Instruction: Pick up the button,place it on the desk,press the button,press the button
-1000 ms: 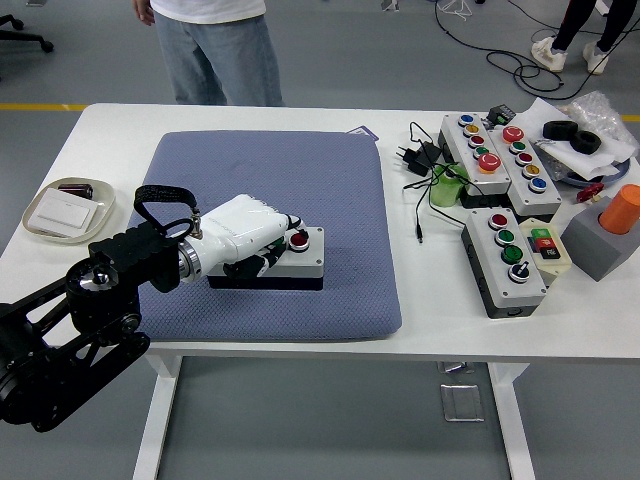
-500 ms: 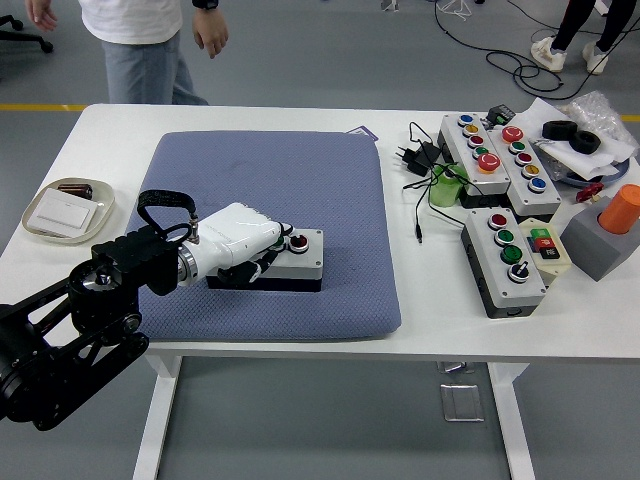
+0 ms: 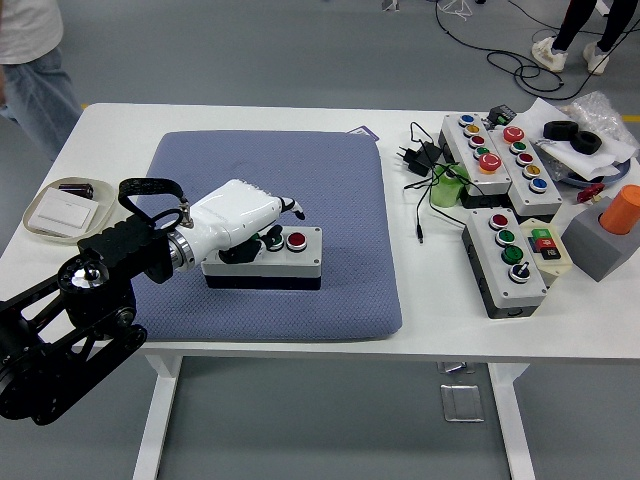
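A white button box (image 3: 285,262) with a black base lies on the blue padded mat (image 3: 330,190). Its red button (image 3: 297,240) shows uncovered, and a dark button (image 3: 270,237) sits just left of it. My left hand (image 3: 272,224), white with black joints, hovers over the box's left end. Its fingers are relaxed and lifted off the buttons, one fingertip (image 3: 294,208) pointing right above the box. It holds nothing. My right hand is out of view.
A beige dish (image 3: 40,228) with a white block sits at the table's left. Several button boxes (image 3: 505,255), cables, a green object (image 3: 447,186) and an orange cylinder (image 3: 622,207) on a grey block crowd the right. A person (image 3: 25,60) stands at the far left.
My left hand has moved only slightly, and the red button is still uncovered. The person has walked from the table's far side off to the left.
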